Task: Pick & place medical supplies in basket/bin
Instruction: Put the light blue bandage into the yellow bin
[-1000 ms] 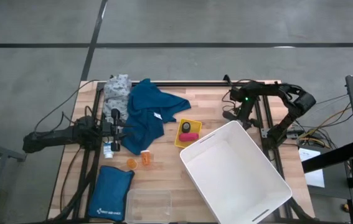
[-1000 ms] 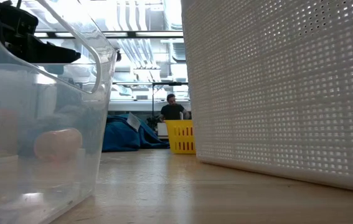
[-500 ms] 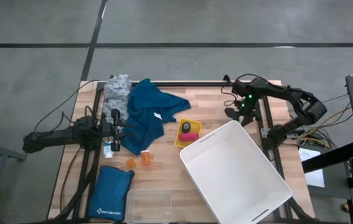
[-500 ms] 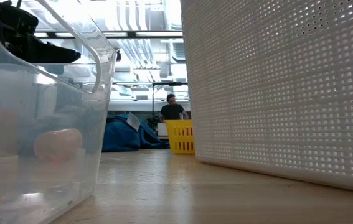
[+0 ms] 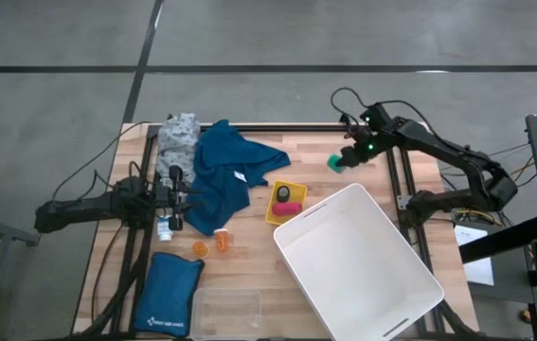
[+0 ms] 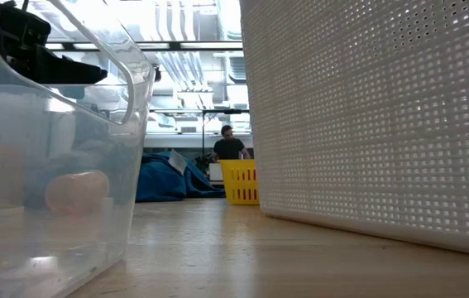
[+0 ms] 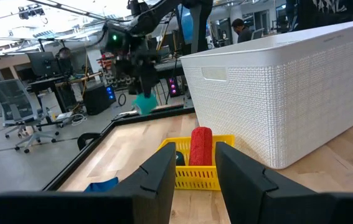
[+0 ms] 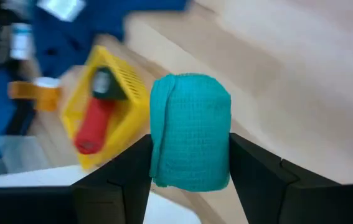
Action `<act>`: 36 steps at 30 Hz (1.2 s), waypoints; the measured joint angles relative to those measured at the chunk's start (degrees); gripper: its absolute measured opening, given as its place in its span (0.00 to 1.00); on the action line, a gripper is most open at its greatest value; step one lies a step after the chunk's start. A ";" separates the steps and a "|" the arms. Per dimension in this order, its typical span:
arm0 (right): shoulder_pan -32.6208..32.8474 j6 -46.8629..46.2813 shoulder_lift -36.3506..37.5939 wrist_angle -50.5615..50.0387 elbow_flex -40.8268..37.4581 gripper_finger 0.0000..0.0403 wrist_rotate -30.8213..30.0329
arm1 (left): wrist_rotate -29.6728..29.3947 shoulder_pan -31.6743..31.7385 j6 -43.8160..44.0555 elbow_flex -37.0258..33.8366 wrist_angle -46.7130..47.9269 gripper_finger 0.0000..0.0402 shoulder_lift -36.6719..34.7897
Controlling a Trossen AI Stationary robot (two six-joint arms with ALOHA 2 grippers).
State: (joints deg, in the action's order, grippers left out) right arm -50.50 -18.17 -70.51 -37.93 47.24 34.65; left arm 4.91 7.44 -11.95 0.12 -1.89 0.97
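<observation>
right gripper (image 5: pixel 344 159) is raised over the table's 1 o'clock area, its jaws clamped on a teal bandage roll (image 8: pixel 190 131); the right wrist view shows both fingers (image 8: pixel 121 177) pressed flat against the roll's curved sides, with its curved side toward the camera. the white perforated bin (image 5: pixel 358 265) stands just beyond the roll toward 5 o'clock, mouth up and unobstructed.

judgement on handling: the roll looks light, soft and slightly compressible, with a woven crepe surface that should grip well and not slip. a mid-body hold across the diameter, as now taken, seems the sound one; a tighter squeeze would only deform it, and nothing here is fragile.

small yellow basket (image 5: pixel 286 203) sits near table centre, touching the bin's near corner, and holds a pink bandage roll (image 5: pixel 286 208) and a dark bandage roll (image 5: pixel 285 193). blue cloth garment (image 5: pixel 225 170) is spread at 10 to 11 o'clock, the grey dotted cloth (image 5: pixel 179 135) touching it at the far left corner. two orange pill bottles (image 5: pixel 213 246) lie at 8 o'clock.

left gripper (image 5: pixel 175 196) waits at 9 o'clock beside the garment, jaws narrowly parted and empty. a clear plastic container (image 5: pixel 226 314) and a blue padded pouch (image 5: pixel 170 293) lie at 7 o'clock.
</observation>
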 joint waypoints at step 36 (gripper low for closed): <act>-0.02 -7.79 5.20 2.69 0.22 0.47 2.87 | 0.00 0.00 -0.01 -0.02 0.00 0.29 0.02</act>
State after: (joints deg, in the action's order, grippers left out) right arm -50.52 -25.96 -65.32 -35.24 47.46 37.52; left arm 4.91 7.44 -11.97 0.10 -1.89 0.99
